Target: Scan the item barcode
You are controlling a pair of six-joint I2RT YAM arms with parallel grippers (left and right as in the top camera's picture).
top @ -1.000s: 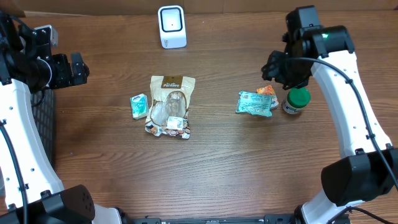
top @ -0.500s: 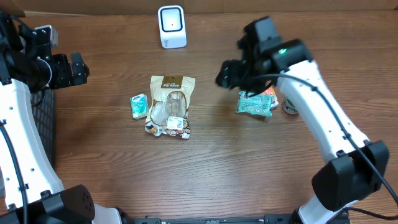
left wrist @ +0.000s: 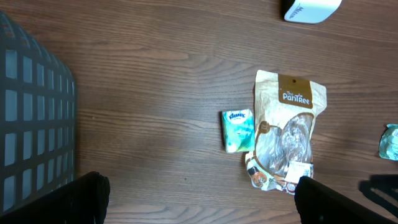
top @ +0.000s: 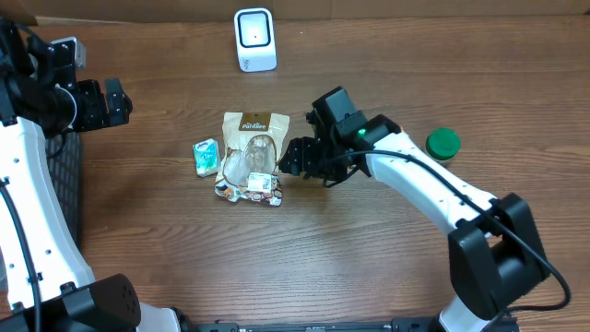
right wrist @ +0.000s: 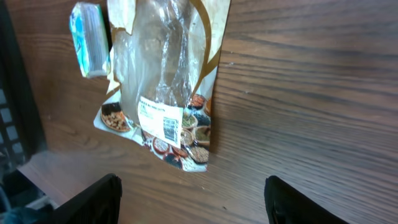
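A white barcode scanner (top: 255,39) stands at the table's far edge; its base shows in the left wrist view (left wrist: 311,9). A tan-and-clear Pantree bag (top: 252,152) lies flat mid-table, its white barcode label (right wrist: 163,121) facing up. Just right of the bag's lower end hovers my right gripper (top: 300,164), open with nothing between its fingers (right wrist: 93,199). At the far left my left gripper (top: 111,101) hangs high, open wide and empty (left wrist: 205,205), looking down on the bag (left wrist: 286,124).
A small teal Kleenex pack (top: 206,157) lies just left of the bag. A green-lidded jar (top: 442,144) stands to the right. A teal packet's edge (left wrist: 388,142) shows right of the bag, hidden under my right arm from overhead. A dark basket (left wrist: 31,124) sits at far left.
My right arm has swung left from the packets beside the green jar to the Pantree bag's lower right, its jaws wider than a second ago. The left arm has not moved.
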